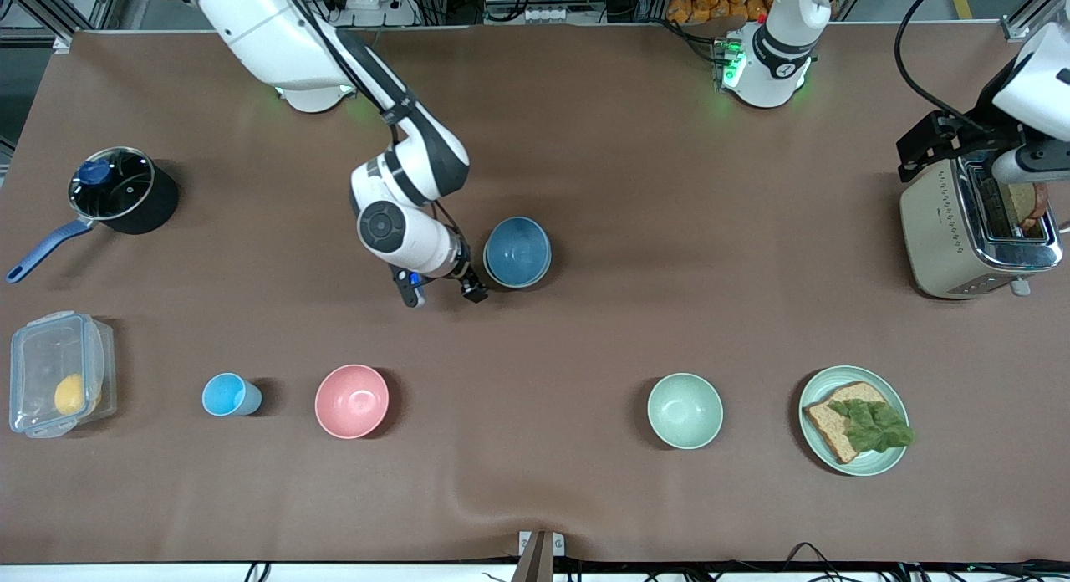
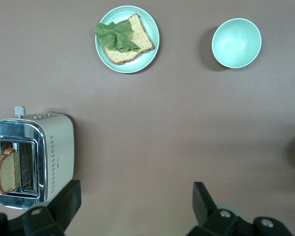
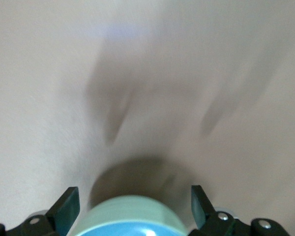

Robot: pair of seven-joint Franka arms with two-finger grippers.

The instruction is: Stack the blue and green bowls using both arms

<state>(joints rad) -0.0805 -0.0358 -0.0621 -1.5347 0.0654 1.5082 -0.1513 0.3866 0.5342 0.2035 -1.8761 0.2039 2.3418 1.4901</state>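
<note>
The blue bowl (image 1: 517,252) stands upright in the middle of the table. In the right wrist view its blue inside (image 3: 132,230) sits within a pale green outer wall, the green bowl (image 3: 128,210), so the blue one rests nested in the green one. My right gripper (image 1: 443,292) is low beside this stack, toward the right arm's end of the table. It is open, and the stack's near edge lies level with its fingertips (image 3: 69,199) without touching them. My left gripper (image 2: 136,194) hangs open and empty over bare table beside the toaster (image 2: 34,157).
A mint-green bowl (image 1: 685,410) and a plate with bread and lettuce (image 1: 854,419) lie nearer the front camera. A pink bowl (image 1: 352,400), a sky-blue cup (image 1: 230,394), a clear box (image 1: 58,385) and a lidded pot (image 1: 121,189) stand toward the right arm's end. The toaster (image 1: 978,231) holds bread.
</note>
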